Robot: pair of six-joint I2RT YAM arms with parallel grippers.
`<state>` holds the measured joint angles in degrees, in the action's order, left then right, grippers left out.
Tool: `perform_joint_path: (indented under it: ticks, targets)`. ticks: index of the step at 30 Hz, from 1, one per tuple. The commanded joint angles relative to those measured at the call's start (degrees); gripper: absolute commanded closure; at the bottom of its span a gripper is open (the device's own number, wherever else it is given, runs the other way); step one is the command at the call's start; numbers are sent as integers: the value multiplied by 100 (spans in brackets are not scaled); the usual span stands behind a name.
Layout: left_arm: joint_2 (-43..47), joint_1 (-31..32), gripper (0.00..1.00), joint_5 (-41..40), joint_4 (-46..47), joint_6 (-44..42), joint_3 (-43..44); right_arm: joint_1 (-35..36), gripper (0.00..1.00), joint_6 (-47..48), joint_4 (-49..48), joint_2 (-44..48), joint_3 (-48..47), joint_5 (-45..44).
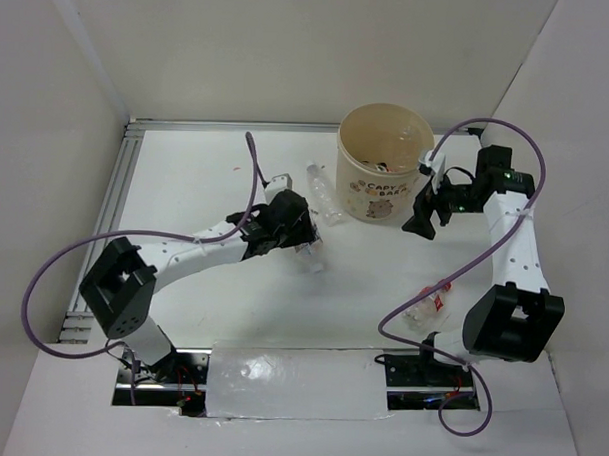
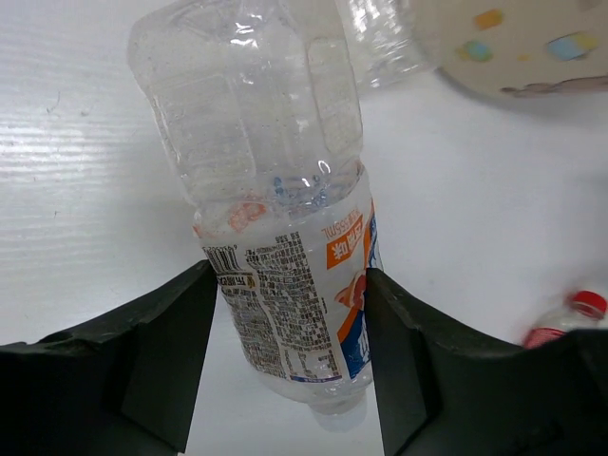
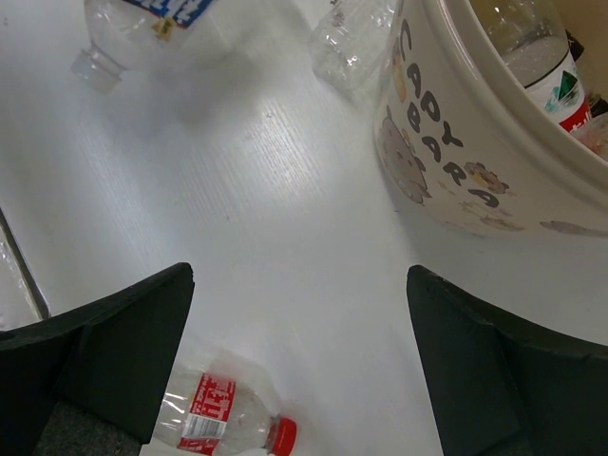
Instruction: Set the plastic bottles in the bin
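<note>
Left gripper (image 2: 290, 285) clamps a clear bottle (image 2: 256, 142) between its fingers.

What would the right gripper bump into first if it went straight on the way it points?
Probably the bare white table. The right gripper is open and aims at an empty patch between the bin and the red-capped bottle, though depth is hard to judge.
</note>
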<state>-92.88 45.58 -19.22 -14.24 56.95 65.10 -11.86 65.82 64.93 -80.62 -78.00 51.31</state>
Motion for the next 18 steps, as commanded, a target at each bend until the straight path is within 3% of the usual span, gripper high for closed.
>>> perform_joint_path:
  ticks: [1,10,18]
  targets:
    - [454,3,100,-126,237,-359,82,-97,0,124,117,161,82,134]
    - [815,56,100,-3,694,-1124,1406,-387,0,352,222,266,355,28]
    - [561,56,100,472,1344,-1388,2831,-563,0,528,222,556,724,-95]
